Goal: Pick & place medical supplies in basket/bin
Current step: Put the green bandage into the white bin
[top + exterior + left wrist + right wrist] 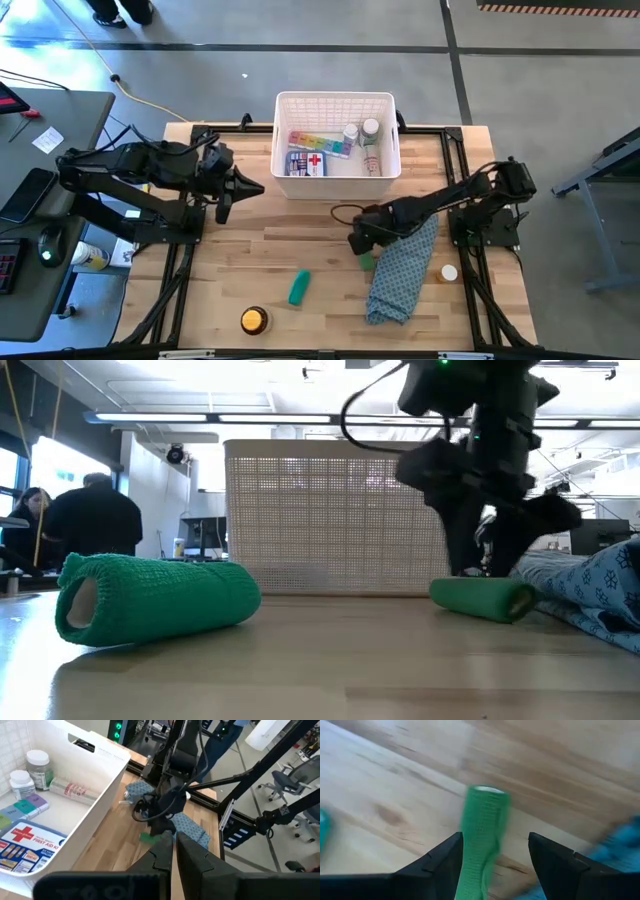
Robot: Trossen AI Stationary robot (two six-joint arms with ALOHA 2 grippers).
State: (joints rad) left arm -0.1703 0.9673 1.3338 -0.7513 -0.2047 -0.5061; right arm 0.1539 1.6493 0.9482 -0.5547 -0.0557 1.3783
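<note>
You are looking down at the table [230,260], with the basket [337,101] sitting at its far middle edge and holding a first-aid pack [307,164], a pill strip [319,144], two bottles [371,128] and a pinkish tube [371,160]. The blue cloth [405,268] is lying crumpled on the right side of the table, under the right arm. Your right gripper [495,855] is hanging low over a green roll [481,840] just beside the cloth's edge, its fingers spread apart with the roll lying between them, not yet clamped. Your left gripper [174,854] is waiting just left of the basket, above the table, its fingers slightly apart and holding nothing. A second green roll [299,287] is lying alone near the table's front centre, well apart from the grippers. A round yellow tin [254,320] is sitting near the front edge, and a white cap [449,272] is showing just right of the cloth.
</note>
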